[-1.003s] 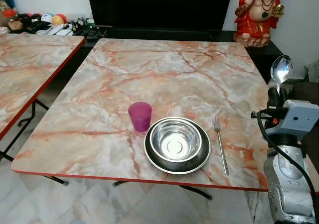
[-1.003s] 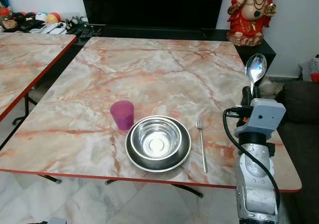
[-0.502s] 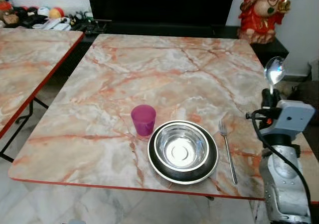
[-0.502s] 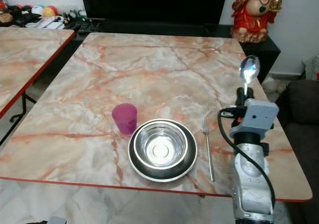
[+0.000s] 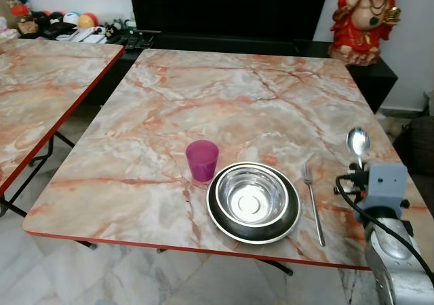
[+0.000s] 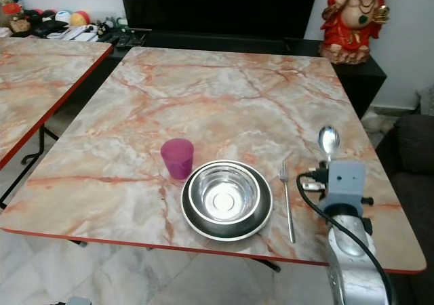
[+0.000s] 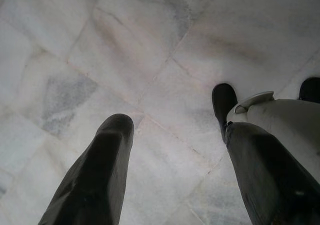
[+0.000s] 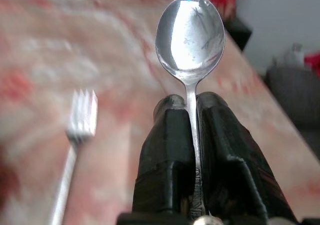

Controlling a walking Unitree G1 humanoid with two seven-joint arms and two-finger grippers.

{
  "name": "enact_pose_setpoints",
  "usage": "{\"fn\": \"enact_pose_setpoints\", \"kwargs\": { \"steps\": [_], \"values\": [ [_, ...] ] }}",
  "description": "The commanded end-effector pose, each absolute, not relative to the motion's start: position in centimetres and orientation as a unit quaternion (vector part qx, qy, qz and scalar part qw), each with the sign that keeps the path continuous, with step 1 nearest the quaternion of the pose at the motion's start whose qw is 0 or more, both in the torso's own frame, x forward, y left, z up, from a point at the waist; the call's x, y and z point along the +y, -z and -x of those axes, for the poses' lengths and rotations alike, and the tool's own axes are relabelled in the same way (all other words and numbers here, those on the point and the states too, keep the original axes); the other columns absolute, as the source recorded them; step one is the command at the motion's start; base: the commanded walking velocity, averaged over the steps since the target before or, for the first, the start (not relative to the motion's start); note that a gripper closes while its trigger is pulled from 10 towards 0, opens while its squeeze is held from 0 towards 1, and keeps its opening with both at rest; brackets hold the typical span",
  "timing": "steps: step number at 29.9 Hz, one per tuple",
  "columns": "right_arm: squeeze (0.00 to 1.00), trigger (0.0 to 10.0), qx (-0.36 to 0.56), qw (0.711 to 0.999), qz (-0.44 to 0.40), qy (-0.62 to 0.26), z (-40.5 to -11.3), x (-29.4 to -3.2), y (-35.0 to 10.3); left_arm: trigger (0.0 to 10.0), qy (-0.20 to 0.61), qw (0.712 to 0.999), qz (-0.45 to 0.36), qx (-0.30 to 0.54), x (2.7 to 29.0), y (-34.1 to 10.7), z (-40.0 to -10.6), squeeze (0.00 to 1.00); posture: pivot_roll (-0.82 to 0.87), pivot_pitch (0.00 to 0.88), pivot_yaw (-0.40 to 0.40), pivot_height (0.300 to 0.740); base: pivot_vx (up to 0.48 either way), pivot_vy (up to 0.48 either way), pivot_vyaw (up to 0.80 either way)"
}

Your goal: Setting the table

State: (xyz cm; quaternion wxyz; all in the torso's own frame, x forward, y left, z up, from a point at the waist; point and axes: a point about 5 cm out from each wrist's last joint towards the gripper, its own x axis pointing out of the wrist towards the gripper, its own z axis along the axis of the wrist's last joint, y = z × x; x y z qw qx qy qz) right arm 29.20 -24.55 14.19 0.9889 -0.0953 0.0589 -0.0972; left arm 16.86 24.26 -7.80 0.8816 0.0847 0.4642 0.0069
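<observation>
Bare bench beyond cup, stacked bowl and fork; open strip right of fork, under right gripper clamping roughly level spoon.

On the near table a bowl sits in a plate close to the front edge. A cup stands just beside the plate at its left rear. A fork lies to the right of the plate, tines pointing away. Right of the fork, the right gripper holds a spoon roughly level above the table's right edge. A second table stands to the left, a statue behind the far right corner.
</observation>
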Motion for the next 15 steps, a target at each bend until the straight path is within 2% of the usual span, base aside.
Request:
{"fn": "enact_pose_setpoints", "kwargs": {
  "steps": [1, 5, 15],
  "values": [
    [0.00, 10.0, 0.082, 0.988, 0.091, 0.093, -29.1, -25.2, -13.9, 10.0, -0.007, 0.872, -0.081, 0.482, 24.3, 8.3, -15.9, 0.00, -0.08, 0.126, 0.008, 0.740, 0.000, 0.000, 0.00],
    [0.00, 10.0, 0.102, 0.991, 0.075, 0.047, -29.1, -25.2, -13.8, 10.0, -0.007, 0.872, -0.082, 0.483, 24.4, 8.2, -15.9, 0.00, -0.08, 0.128, 0.010, 0.740, 0.000, 0.000, 0.00],
    [0.00, 10.0, 0.130, 0.991, 0.001, 0.030, -29.0, -26.2, -12.9, 10.0, -0.009, 0.872, -0.077, 0.484, 24.2, 8.4, -15.7, 0.00, -0.07, 0.137, -0.010, 0.740, 0.000, 0.000, 0.00]
  ]
}}
